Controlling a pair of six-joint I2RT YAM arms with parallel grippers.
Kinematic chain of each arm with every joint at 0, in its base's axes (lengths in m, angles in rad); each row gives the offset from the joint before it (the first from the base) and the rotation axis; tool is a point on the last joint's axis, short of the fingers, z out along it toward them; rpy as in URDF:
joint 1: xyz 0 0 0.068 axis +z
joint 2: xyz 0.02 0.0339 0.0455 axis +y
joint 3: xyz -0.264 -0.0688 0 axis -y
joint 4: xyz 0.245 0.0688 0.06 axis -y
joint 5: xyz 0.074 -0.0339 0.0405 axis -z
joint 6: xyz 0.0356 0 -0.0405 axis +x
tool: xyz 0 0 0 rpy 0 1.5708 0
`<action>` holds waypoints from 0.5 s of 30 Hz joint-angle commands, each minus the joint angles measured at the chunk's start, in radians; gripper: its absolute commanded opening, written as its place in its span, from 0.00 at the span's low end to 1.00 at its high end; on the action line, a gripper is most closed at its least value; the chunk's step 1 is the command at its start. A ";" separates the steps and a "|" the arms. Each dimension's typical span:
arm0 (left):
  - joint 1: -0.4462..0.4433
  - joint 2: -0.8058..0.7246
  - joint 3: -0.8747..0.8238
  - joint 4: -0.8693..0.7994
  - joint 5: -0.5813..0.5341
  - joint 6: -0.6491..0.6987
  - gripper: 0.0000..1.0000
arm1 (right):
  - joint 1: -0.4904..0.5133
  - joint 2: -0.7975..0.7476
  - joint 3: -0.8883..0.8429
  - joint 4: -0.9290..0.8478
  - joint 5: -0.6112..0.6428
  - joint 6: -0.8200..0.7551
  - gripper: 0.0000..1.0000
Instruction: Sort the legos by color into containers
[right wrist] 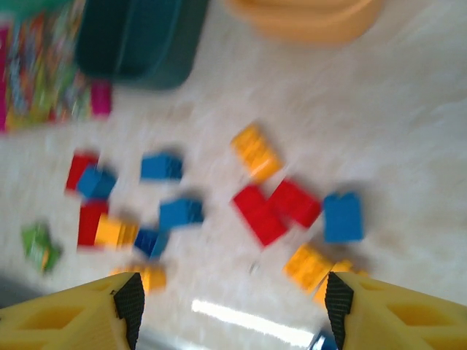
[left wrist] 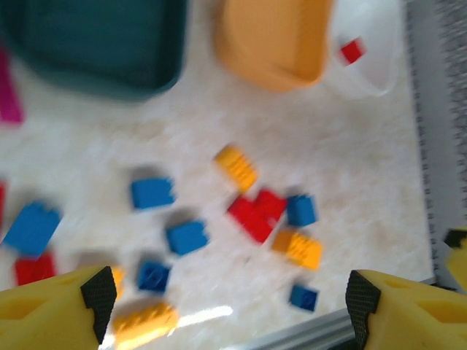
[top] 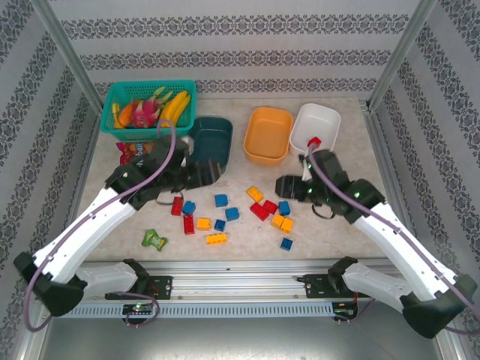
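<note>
Legos (top: 232,214): 15 loose at mid-table (top: 247,169), 4 red, 6 blue, 5 yellow-orange | red brick (top: 313,142): 1, inside white tub (top: 324,118) | containers: 3 at far side, teal tub (top: 214,133), orange tub (top: 268,133), white tub | left gripper (left wrist: 230,306): jaws spread, empty | right gripper (right wrist: 235,306): jaws spread, empty

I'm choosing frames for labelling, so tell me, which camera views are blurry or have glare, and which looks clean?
Top external: sharp, evenly lit, soft shadows beside the legos. Left wrist: blurred throughout, the white tub washed out, a glare streak on the table. Right wrist: blurriest, legos smeared, another bright streak near the bottom edge.
</note>
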 commanded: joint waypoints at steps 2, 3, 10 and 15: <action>0.008 -0.060 -0.197 -0.165 -0.017 -0.211 0.80 | 0.140 0.008 -0.106 0.012 -0.006 0.005 0.70; 0.003 -0.073 -0.252 -0.134 0.009 -0.291 0.77 | 0.163 0.024 -0.114 0.013 -0.007 0.005 0.70; -0.061 -0.083 -0.509 0.156 -0.032 -0.865 0.74 | 0.199 0.164 -0.101 0.086 -0.091 -0.073 0.70; -0.065 0.016 -0.518 0.254 -0.068 -1.069 0.75 | 0.233 0.153 -0.140 0.213 -0.155 -0.131 0.74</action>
